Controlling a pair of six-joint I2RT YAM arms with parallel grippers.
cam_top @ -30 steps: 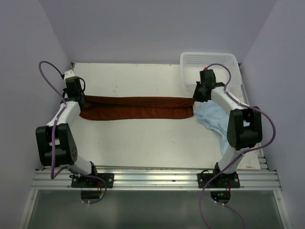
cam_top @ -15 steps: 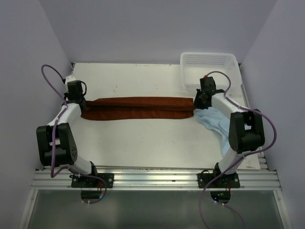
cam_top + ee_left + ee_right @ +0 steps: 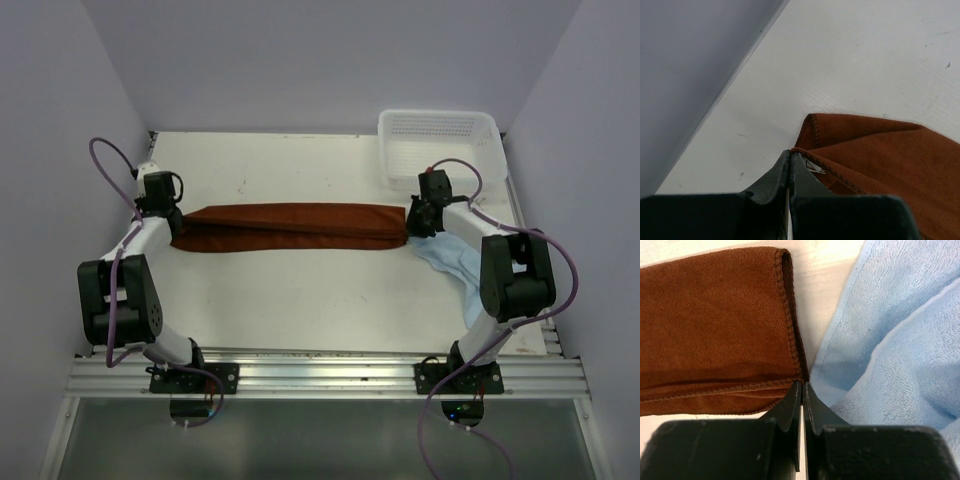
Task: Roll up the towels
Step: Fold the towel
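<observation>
**Rust towel held taut as a strip, ready for rolling**

The rust towel (image 3: 290,227) lies folded lengthwise into a long narrow band. It runs across the middle of the table (image 3: 300,300) from close to the left edge to well short of the right edge. The left pincer (image 3: 173,222) is closed together on the band's left end; its wrist view shows the fingertips meeting on the hemmed corner. The right pincer (image 3: 412,222) is likewise clamped on the near corner of the right end, with the hem running straight away from its tips. Between the two grips the cloth looks stretched and flat, with only a shallow crease along its length.

The blue towel (image 3: 452,255) lies rumpled beside the right edge, just next to the rust towel's right end and partly under the right arm. It looks untouched so far. The white basket (image 3: 438,114) stands at the far right corner.

The step in hand appears to be the fold-and-flatten that comes before rolling. The next move probably calls for setting the band down square and letting go of one end. The roll would then start tightly from that end, with the other end anchored so the strip does not skew. The blue towel sits close enough that it could get caught in a roll started from the right.
</observation>
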